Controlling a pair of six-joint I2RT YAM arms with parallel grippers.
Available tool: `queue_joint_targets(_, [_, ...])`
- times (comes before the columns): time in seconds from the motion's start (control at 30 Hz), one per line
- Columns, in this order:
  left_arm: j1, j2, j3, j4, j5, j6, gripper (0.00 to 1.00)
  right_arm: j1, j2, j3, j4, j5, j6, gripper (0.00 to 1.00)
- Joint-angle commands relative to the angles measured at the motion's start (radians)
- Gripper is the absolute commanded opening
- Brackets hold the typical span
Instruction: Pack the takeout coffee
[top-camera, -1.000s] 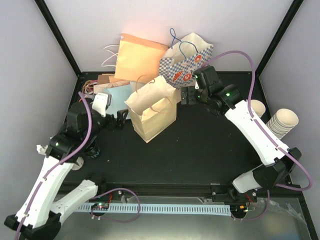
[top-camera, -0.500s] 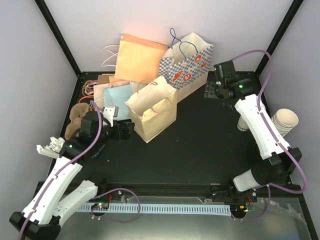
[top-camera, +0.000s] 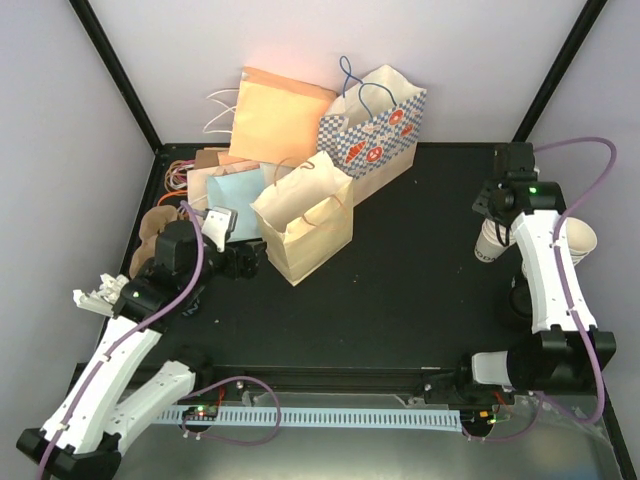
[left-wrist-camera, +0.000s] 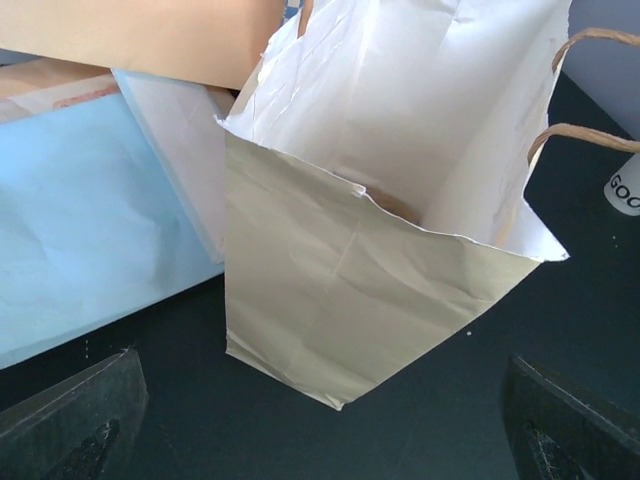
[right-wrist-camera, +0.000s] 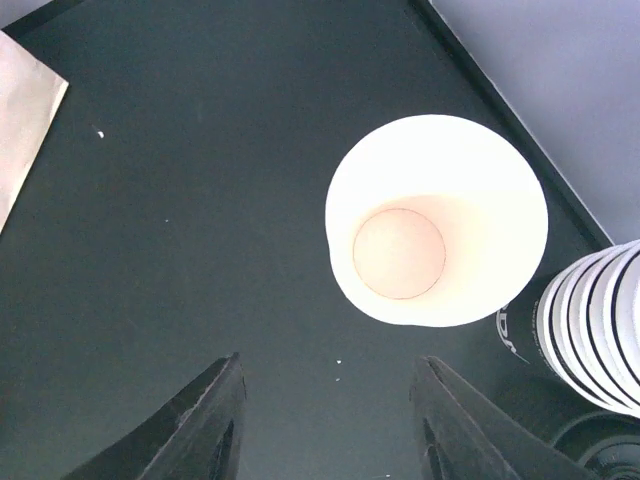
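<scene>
The takeout coffee is out of view; no cup with a lid shows. A lidless cream paper cup (right-wrist-camera: 437, 235) stands upright by the right edge (top-camera: 488, 242). My right gripper (right-wrist-camera: 328, 368) hovers above and just short of it (top-camera: 493, 205), jaws apart with nothing between them. An open kraft paper bag (top-camera: 305, 225) stands mid-table, its mouth facing the left wrist view (left-wrist-camera: 340, 290). My left gripper (left-wrist-camera: 320, 425) is open wide just left of the bag (top-camera: 245, 262), holding nothing.
Stacked lidless cups (top-camera: 568, 243) lie at the right edge (right-wrist-camera: 600, 335), with a black lid (right-wrist-camera: 600, 450) beside them. A blue checked bag (top-camera: 375, 135), an orange bag (top-camera: 280, 115) and a light blue bag (left-wrist-camera: 80, 230) crowd the back left.
My right arm has swung from beside the checked bag to the right edge, over the lidless cup, and its jaws have narrowed. The left arm has lowered beside the kraft bag.
</scene>
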Motion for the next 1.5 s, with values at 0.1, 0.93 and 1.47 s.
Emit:
queue_joint_targets(0.1, [0.005,-0.067,-0.022,0.049,-0.01,0.025,0.99,-0.036,0.032,-0.002,0.023,-0.04,0.007,0.47])
queue_joint_targets(0.93, [0.01,0.017,-0.061,-0.033,-0.193,-0.209,0.93,0.141,0.056,-0.005,0.003,0.099,0.005,0.51])
queue_joint_targets(1.47, [0.01,0.028,-0.136,0.098,-0.118,-0.138,0.95,-0.074,0.194,0.098,0.036,0.053,0.01,0.42])
